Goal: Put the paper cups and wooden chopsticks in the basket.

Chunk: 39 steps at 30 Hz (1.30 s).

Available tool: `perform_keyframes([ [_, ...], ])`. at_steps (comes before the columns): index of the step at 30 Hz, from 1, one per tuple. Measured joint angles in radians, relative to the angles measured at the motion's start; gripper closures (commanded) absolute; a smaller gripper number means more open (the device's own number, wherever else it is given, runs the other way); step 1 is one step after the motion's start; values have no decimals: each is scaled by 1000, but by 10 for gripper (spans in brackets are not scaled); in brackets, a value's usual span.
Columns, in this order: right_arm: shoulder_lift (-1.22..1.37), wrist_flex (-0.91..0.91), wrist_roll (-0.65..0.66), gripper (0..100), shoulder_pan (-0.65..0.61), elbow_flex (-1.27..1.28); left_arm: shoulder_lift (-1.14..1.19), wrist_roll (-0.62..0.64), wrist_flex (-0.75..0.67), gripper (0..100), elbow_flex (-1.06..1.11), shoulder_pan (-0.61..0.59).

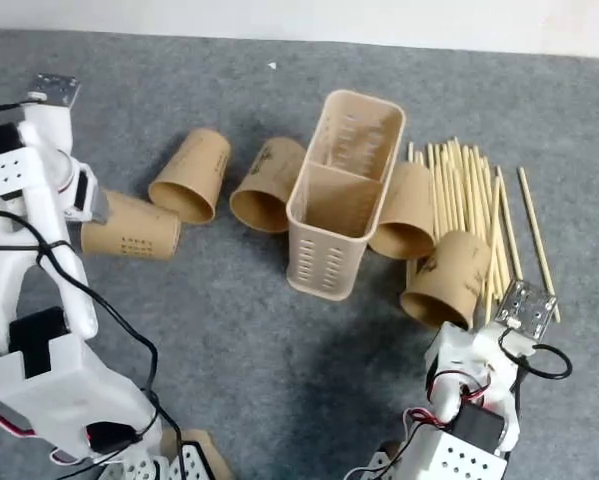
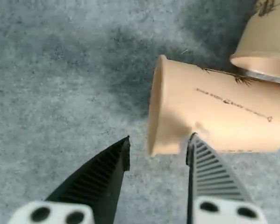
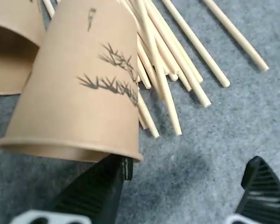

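Left tool [image 2: 159, 139] open at one paper cup [image 2: 214, 116]; right tool [image 3: 191, 161] open, empty. Basket [image 1: 324, 262] apparently empty; all cups [image 1: 191, 175] and chopsticks [image 1: 469, 190] lie on the surface [image 1: 229, 330].

The grey counter [image 1: 279, 390] carries a basket [image 1: 324, 262] at its middle, five paper cups [image 1: 191, 175] on their sides flanking it, and wooden chopsticks [image 1: 471, 185] heaped toward the right edge
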Motion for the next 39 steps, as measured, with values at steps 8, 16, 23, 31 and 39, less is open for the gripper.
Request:
perform_keyframes([
  [8,0,0,0,631,0,0,48,0,-8,774,18,66],
  [16,0,0,0,631,0,0,259,0,12,775,-167,78],
  [23,0,0,0,631,0,0,302,-55,140,779,-308,112],
  [31,0,0,0,631,0,0,311,-78,221,784,-319,190],
  [39,0,0,0,631,0,0,315,-80,278,867,-319,334],
])
